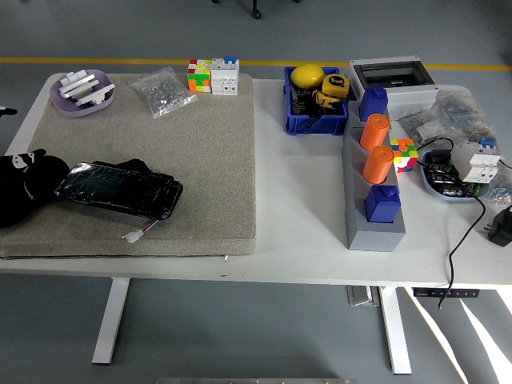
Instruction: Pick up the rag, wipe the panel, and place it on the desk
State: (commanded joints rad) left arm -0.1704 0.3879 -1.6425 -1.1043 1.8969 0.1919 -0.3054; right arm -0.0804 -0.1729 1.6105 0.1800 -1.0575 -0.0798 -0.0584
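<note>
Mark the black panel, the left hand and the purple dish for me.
black panel (120, 189), head view, middle of its glossy top face.
left hand (24, 186), head view, back of the black hand at the mat's left edge.
purple dish (60, 102), head view, its near-left rim.

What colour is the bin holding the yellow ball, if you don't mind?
Blue; the bin shows clearly in the head view.

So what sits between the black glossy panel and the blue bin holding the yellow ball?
In the head view, only bare beige felt mat and white tabletop separate the black glossy panel from the blue bin.
</note>
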